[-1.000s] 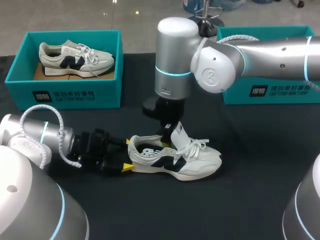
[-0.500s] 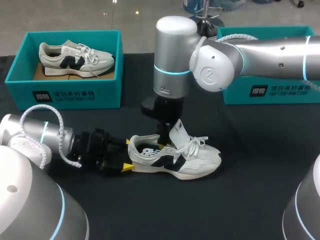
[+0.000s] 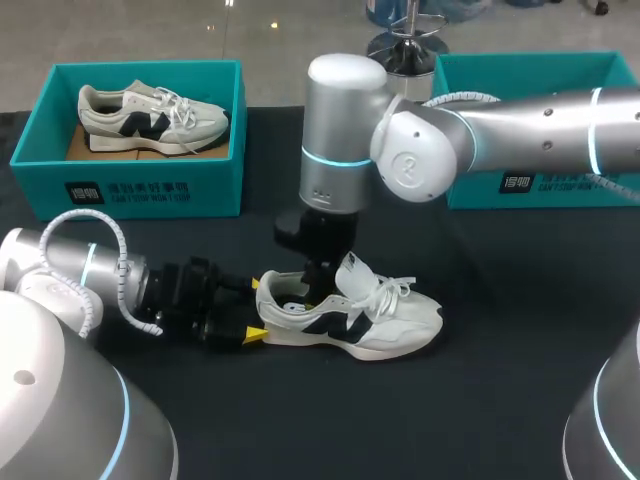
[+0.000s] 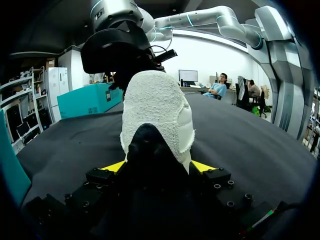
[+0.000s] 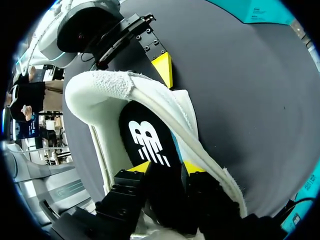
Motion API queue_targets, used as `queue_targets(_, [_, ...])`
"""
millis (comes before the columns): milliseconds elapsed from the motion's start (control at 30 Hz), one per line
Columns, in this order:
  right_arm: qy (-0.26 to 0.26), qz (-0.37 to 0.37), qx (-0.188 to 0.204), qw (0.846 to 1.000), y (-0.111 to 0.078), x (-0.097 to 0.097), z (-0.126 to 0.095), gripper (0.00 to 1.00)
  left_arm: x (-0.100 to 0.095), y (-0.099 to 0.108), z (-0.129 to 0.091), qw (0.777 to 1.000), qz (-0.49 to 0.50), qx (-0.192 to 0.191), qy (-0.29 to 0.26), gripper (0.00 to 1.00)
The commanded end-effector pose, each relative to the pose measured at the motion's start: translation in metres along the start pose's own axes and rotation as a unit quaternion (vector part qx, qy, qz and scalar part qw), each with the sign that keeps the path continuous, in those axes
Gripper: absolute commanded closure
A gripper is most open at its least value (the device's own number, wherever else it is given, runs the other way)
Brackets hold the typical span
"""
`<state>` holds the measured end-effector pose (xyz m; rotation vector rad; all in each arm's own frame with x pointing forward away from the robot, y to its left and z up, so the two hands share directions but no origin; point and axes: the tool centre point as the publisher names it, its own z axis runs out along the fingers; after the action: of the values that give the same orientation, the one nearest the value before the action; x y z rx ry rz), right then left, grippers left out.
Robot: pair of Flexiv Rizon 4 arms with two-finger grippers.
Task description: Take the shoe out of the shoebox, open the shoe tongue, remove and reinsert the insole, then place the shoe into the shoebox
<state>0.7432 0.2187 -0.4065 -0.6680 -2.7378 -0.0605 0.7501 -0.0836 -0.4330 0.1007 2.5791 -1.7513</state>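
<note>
Both holds count: left pincer (image 4: 159, 165) clamped on the heel of the white-and-black mesh sneaker (image 3: 385, 320) at the black counter (image 3: 500, 400) middle, right pincer (image 5: 167, 167) closed on its black foam insole (image 5: 147, 142), which should move gently lengthwise, never yanking that heel

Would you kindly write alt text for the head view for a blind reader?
A white sneaker lies on the black table, its heel held by the left gripper, the right gripper down inside its opening. A second sneaker sits in a teal shoebox.

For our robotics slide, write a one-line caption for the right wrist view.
Right gripper pinches the black insole inside the white shoe, while the left gripper clamps its heel.
</note>
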Motion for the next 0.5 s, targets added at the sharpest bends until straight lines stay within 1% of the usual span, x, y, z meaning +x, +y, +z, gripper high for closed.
queue_targets(33, [0.012, -0.001, 0.005, 1.0, 0.005, -0.001, 0.033, 0.61, 0.002, 0.004, 0.002, 1.0, 0.001, -0.001, 0.0, 1.0])
queue_targets(100, [0.016, 0.0, 0.007, 1.0, 0.003, 0.001, 0.036, 0.64, 0.002, 0.004, 0.002, 1.0, 0.001, -0.001, 0.0, 1.0])
queue_targets(167, [0.017, 0.001, 0.007, 1.0, 0.002, 0.002, 0.036, 0.71, 0.002, 0.004, 0.002, 1.0, 0.001, -0.001, 0.0, 1.0])
queue_targets(233, [0.017, 0.003, 0.007, 1.0, 0.0, 0.003, 0.035, 0.93, 0.002, 0.004, 0.002, 1.0, 0.001, -0.001, 0.0, 1.0])
queue_targets(267, [0.016, 0.004, 0.007, 1.0, 0.0, 0.003, 0.034, 1.0, 0.002, 0.004, 0.002, 1.0, 0.001, -0.001, 0.0, 1.0])
queue_targets(500, [0.008, 0.004, 0.01, 1.0, 0.0, 0.005, 0.025, 1.0, 0.002, 0.004, 0.002, 1.0, 0.001, -0.001, 0.0, 1.0])
